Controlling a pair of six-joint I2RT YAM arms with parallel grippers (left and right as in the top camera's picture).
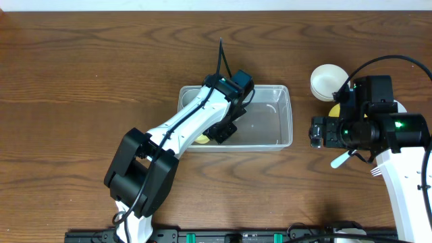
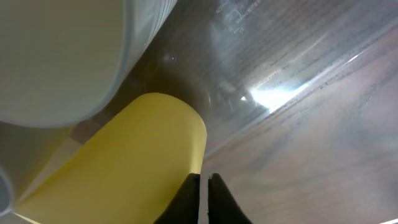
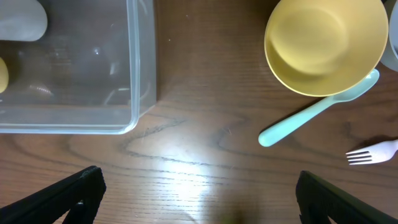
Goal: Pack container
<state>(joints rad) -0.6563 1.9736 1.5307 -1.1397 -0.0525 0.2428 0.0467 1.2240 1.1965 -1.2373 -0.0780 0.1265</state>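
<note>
In the middle of the brown wooden tabletop (image 1: pixel 81 81) sits the container (image 1: pixel 270 125), a clear box with round corners. It lies flat with its open side up. The left arm reaches over the rim and down inside it.

The left claw (image 2: pixel 203 190) is low in the box, at the end nearer the left arm. Its two dark fingers are pressed tight together. Nothing shows between them but a thin pale line. Right by the tip of the claw lies a smooth yellow thing (image 2: pixel 137 162) on the floor of the box. Next to it is a big white round thing (image 2: pixel 56 56). From above, only a bit of the yellow thing peeks out by the near wall of the box, because the arm hides the rest.

The right claw (image 3: pixel 200 183) hangs over bare wood, just to the right of the container. Its fingers (image 3: pixel 68 196) are spread wide and it holds nothing.

Off to the right a yellow bowl (image 3: pixel 323 43) stands with its open side up. A light blue-green spoon (image 3: pixel 311 115) lies with its wide end right against the bowl. A white fork (image 3: pixel 373 152) lies near the spoon but does not touch it. A white bowl (image 1: pixel 329 79) stands farther back, near the far right corner of the container but not touching it.
</note>
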